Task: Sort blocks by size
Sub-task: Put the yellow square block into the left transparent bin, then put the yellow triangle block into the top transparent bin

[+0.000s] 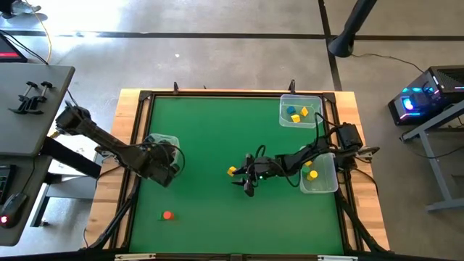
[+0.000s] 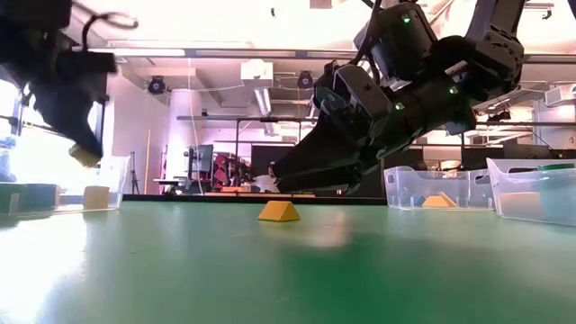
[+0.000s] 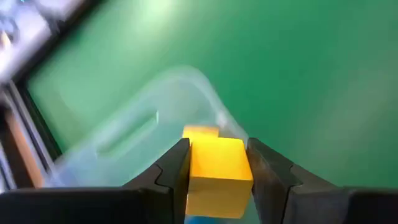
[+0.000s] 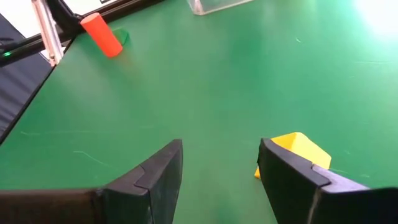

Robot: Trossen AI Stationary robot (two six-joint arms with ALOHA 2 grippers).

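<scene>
A: Left gripper (image 3: 214, 171) clenched on yellow block (image 3: 217, 171), hovering over clear bin (image 3: 134, 134) at table's nine o'clock.

B: Right gripper (image 4: 221, 171) released (wedge block (image 4: 298, 149) just beside one finger). Judgement: drop left's; re-centre right.

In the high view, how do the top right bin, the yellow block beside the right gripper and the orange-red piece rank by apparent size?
1. Top right bin, clearly largest.
2. Yellow block and orange-red piece: both tiny and look about alike, so I do not rank them.
</scene>
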